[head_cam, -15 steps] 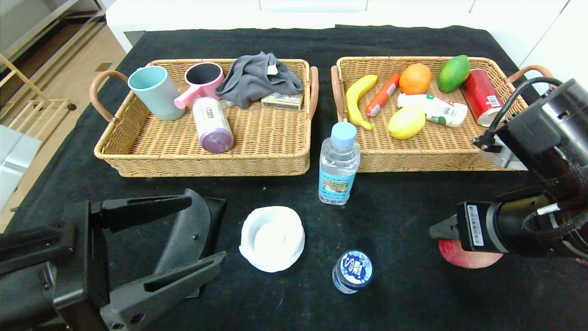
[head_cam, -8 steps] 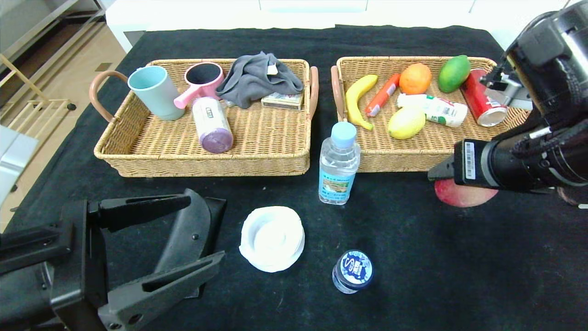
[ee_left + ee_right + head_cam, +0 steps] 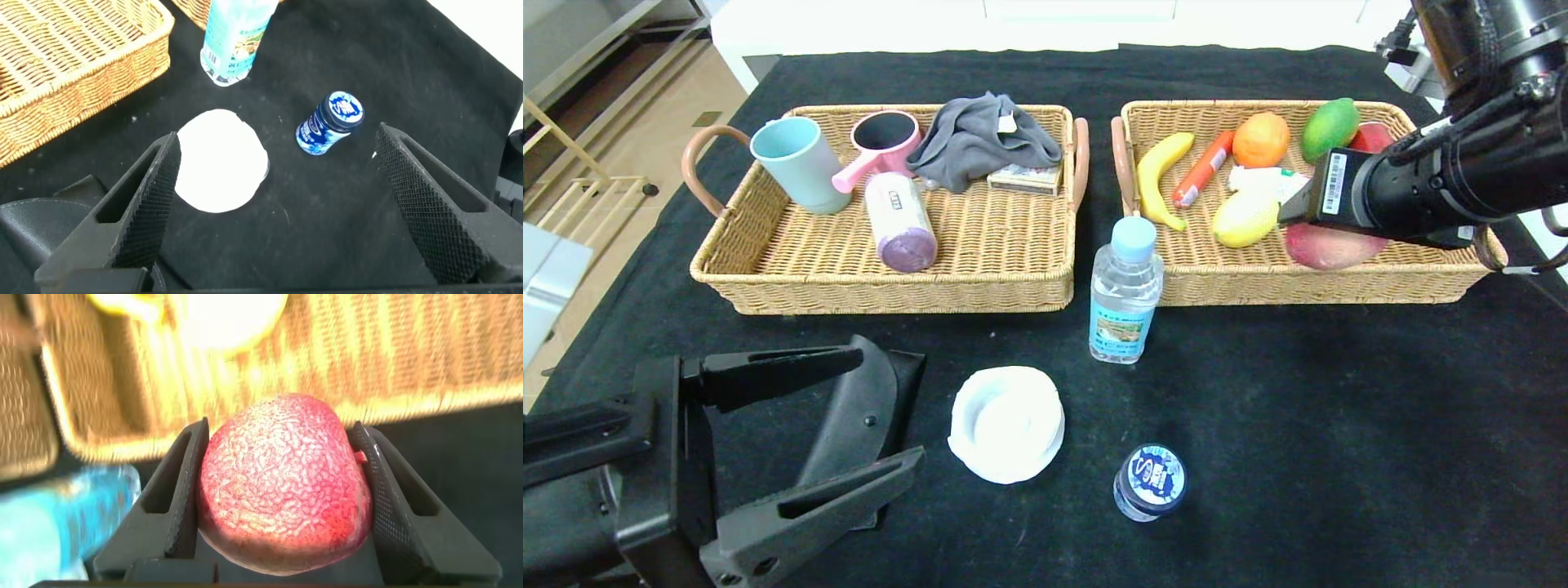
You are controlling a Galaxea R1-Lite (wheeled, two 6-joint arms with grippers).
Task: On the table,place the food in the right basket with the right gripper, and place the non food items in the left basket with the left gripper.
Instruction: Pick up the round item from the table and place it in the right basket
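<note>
My right gripper [image 3: 1305, 222] [image 3: 279, 434] is shut on the red-pink peach [image 3: 1327, 247] [image 3: 282, 486], and holds it over the near part of the right basket [image 3: 1258, 284], beside the yellow lemon [image 3: 1245, 218]. On the black table [image 3: 1339, 425] stand the clear water bottle [image 3: 1125, 290] [image 3: 233, 41] and the small blue-capped bottle [image 3: 1150, 482] [image 3: 331, 124]. The white dish [image 3: 1006, 423] [image 3: 221, 161] lies next to the black glasses case [image 3: 858, 412]. My left gripper [image 3: 886, 408] [image 3: 278, 139] hangs open over the case at the near left, holding nothing. The left basket [image 3: 890, 292] sits at the back left.
The left basket holds a teal cup [image 3: 796, 163], a pink scoop [image 3: 878, 143], a grey cloth [image 3: 980, 139], a purple-ended roll [image 3: 898, 222] and a small box. The right basket holds a banana [image 3: 1158, 175], a sausage, an orange [image 3: 1261, 139], a green mango [image 3: 1330, 129] and a white bottle.
My right gripper has carried the peach up from the table's near right and away from me, to over the right basket. The left arm has not moved.
</note>
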